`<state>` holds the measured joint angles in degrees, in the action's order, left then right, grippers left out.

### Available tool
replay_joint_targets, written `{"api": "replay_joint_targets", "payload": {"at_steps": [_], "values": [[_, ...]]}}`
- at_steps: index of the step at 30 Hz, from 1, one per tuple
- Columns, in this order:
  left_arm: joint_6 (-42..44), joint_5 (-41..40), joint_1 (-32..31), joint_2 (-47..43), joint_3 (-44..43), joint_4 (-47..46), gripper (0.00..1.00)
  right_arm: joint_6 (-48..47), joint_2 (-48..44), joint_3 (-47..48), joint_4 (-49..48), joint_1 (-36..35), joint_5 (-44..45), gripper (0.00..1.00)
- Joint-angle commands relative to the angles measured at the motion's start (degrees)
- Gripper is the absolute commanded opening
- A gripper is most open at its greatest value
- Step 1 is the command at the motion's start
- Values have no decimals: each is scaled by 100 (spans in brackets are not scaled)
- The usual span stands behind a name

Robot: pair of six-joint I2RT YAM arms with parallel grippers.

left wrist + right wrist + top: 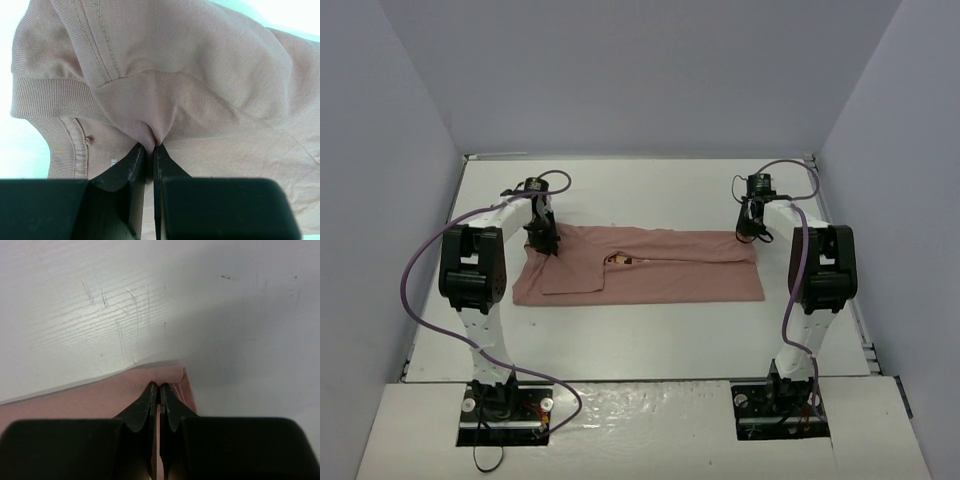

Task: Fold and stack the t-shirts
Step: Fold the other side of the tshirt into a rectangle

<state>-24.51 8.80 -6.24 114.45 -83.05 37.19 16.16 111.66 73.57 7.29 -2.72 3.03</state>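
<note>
A dusty-pink t-shirt [660, 267] lies lengthwise across the middle of the table, folded into a long band. A bit of its orange-brown print [620, 260] peeks out at a fold. My left gripper [544, 243] is shut on the shirt's far left corner. In the left wrist view the left gripper [149, 146] pinches a raised pucker of t-shirt fabric [200, 75] beside the ribbed collar [50, 95]. My right gripper [752, 231] is shut on the far right corner. The right wrist view shows the right gripper [160, 385] clamped on the t-shirt's folded edge [172, 374].
The white table [650, 190] stretches beyond the shirt to grey walls on three sides. Purple cables [415, 280] loop off both arms. In the right wrist view the scratched tabletop [120, 315] lies past the shirt's edge.
</note>
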Motion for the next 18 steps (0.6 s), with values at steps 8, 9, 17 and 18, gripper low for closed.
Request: {"api": "replay_joint_targets", "payload": {"at_steps": [8,9,17,18], "values": [[99,-305,53,42,-98,136,1,-198,-68,846,94,49,235,0],[96,-326,53,42,-98,136,1,-201,-28,879,97,52,242,0],[52,-520,71,-29,-79,139,1,-202,138,1109,98,71,268,0],[52,-532,83,-35,-61,133,1,-208,150,1145,98,89,256,0]]}}
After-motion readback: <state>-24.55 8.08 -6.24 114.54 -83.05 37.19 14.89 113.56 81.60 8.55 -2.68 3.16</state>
